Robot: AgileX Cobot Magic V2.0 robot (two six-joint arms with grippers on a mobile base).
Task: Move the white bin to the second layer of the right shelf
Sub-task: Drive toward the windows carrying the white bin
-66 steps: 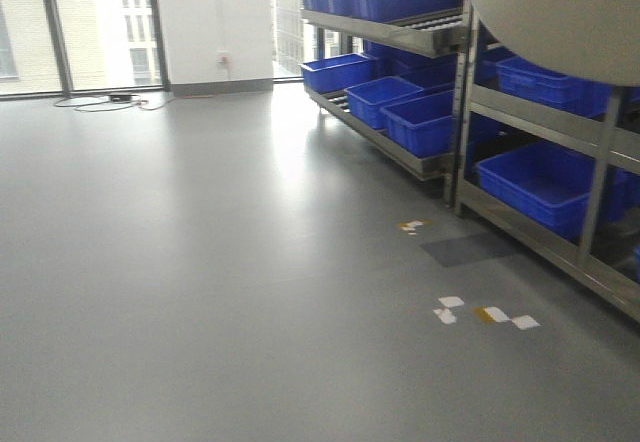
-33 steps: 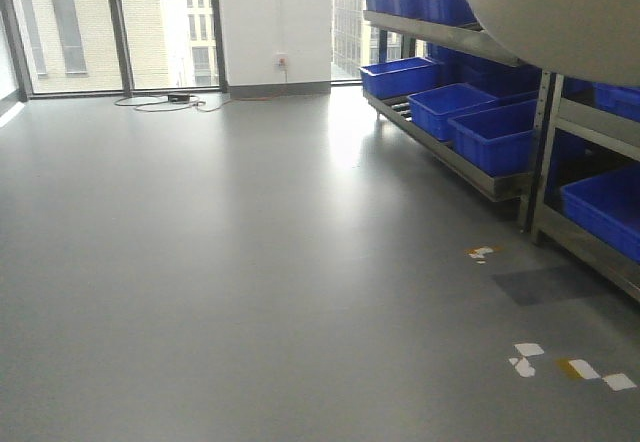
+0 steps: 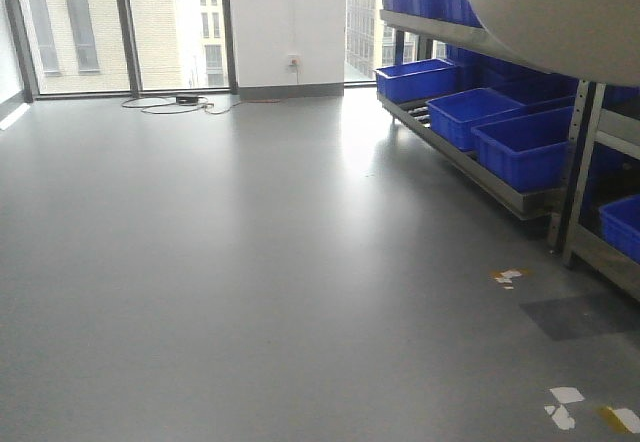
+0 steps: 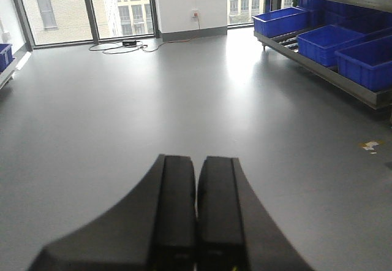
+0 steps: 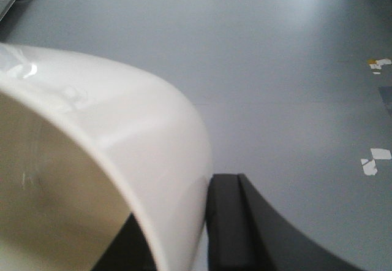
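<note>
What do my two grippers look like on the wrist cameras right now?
Left gripper: two matte black fingers, flat-faced with squared tips, flaring in a curve toward the base. Right gripper: same black finish, one squared finger showing, the rest hidden behind the white bin. No cables visible.

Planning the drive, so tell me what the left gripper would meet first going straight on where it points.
Nothing near, it seems: the left gripper, shut, points over bare grey floor toward the far white wall. The blue crates lie off to its right. Depth is uncertain.
</note>
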